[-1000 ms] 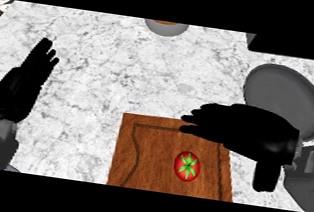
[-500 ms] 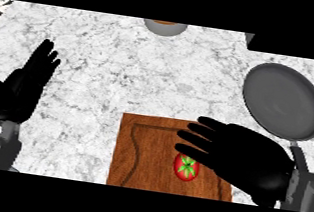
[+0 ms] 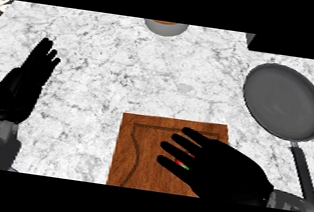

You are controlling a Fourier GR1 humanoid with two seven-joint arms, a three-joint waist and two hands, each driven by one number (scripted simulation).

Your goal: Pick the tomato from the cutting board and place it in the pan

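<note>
tomato (image 3: 183, 165): lower middle of the frame, on the cutting board (image 3: 142, 151), mostly hidden; only a red-green sliver shows between fingers.
right robot hand (image 3: 223, 174): directly over the tomato, fingers spread and straight, gripping nothing.
left robot hand (image 3: 25, 82): open, resting at the left edge, well apart.
pan (image 3: 283, 103): upper right, nothing inside; handle points toward the lower edge.
nearer hand: right, likely the 1 to grasp.

Grey bowl (image 3: 163, 30) at far edge of white marble counter (image 3: 121, 67); black box (image 3: 286, 46) far right.
</note>
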